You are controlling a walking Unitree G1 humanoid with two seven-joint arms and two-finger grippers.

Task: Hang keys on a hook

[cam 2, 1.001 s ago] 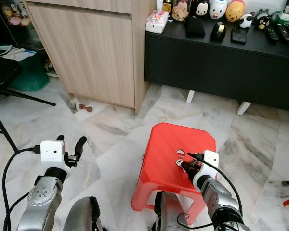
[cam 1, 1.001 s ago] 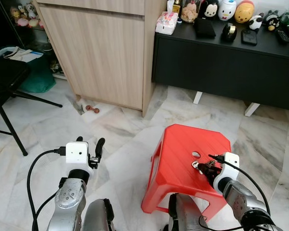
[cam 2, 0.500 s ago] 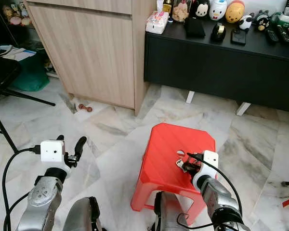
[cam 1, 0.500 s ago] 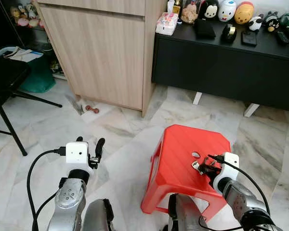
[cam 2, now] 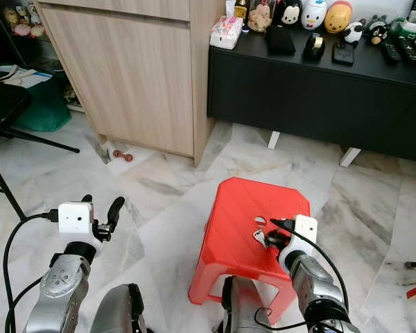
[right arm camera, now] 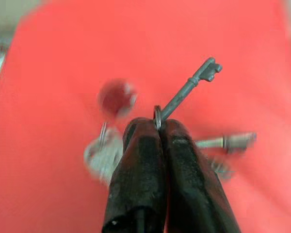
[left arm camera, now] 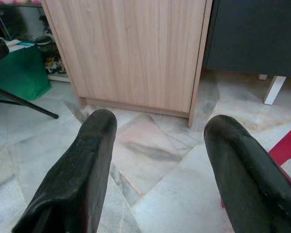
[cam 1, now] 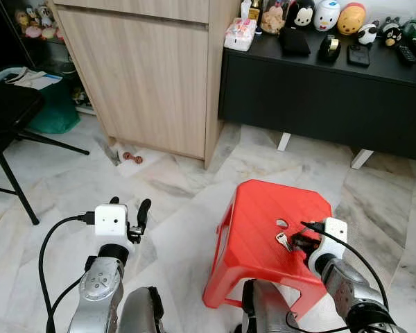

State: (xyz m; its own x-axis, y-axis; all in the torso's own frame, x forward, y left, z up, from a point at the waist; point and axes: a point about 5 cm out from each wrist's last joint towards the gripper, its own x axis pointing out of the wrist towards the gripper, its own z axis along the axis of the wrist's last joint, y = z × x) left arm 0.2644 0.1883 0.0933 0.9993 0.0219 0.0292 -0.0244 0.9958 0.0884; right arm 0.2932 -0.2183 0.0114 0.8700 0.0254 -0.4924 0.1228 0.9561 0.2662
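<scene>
Right gripper (right arm camera: 157, 127) is pinching the ring of a single key with its two black fingers pressed tightly together, holding the key just above the top of a red plastic stool (cam 1: 263, 222) standing on the marble floor (cam 1: 173, 201). Left gripper (left arm camera: 160, 160) is hanging idle low over the floor with its fingers spread wide, pointing toward a light wooden cabinet (cam 1: 145, 76), and a black sideboard (cam 1: 319, 90) is carrying small figurines behind the stool.
</scene>
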